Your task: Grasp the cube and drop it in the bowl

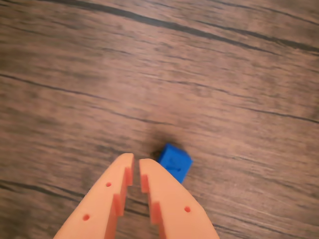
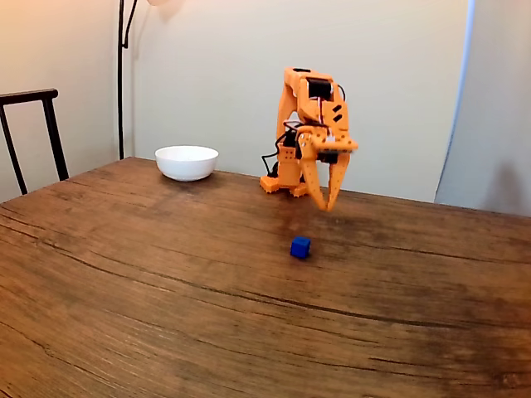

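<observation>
Nearest the camera in the fixed view is the dark wood-grain bench (image 2: 166, 332), w/ long dark grain lines running across it. Further in, approx. mid-bench, the small deep-blue cube (image 2: 300, 247) sits on the wood by itself, nothing touching it. Above and slightly right of it in that view hangs the orange hand (image 2: 329, 206), off the bench, fingers pointing down and tips drawn nearly together w/ just a thin slit between; nothing pinched. Behind it the orange arm (image 2: 309, 124) rises from its base near the far edge of the bench, black motors and cables showing at the joints. At far left of the bench, well apart from the cube and the arm, is the round white bowl (image 2: 187, 162), upright; can't see into it from this angle. Beyond the bench: a dark chair back (image 2: 33, 124) at left edge, a thin black lamp pole (image 2: 121, 79) against the pale wall (image 2: 224, 66), and a light curtain-like panel at right. In the wrist view, the hand (image 1: 136, 164) comes in from the bottom edge, two orange fingers (image 1: 102, 199) almost pressed together, small notches along the inner faces, narrow gap btwn tips. The cube (image 1: 175, 162) lies just beside the right finger's tip in that view, outside the gap, resting on the bench (image 1: 159, 74) w/ one corner turned toward the camera; picture is a bit blurred.
</observation>
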### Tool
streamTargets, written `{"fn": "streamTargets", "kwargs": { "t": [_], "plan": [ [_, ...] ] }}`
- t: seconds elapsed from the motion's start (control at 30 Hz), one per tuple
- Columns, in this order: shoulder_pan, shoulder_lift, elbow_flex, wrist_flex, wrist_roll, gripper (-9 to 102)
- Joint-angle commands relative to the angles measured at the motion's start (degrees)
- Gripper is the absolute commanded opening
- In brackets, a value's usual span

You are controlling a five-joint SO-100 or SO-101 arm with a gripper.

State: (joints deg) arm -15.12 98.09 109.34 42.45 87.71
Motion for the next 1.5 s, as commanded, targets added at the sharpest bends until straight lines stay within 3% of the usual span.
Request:
{"fn": "streamTargets", "kwargs": {
  "t": [0.0,0.3,0.73,1.1,1.47],
  "plan": [
    [-0.4,-1.1,-3.9,0.1,0.0,4],
    [-0.6,-2.9,-2.9,0.4,0.2,27],
    [-1.1,-3.0,2.4,1.6,-9.6,44],
    [-1.8,-5.6,3.8,2.0,-17.4,46],
    [-2.5,-19.8,-6.9,2.7,-21.9,45]
  ]
}}
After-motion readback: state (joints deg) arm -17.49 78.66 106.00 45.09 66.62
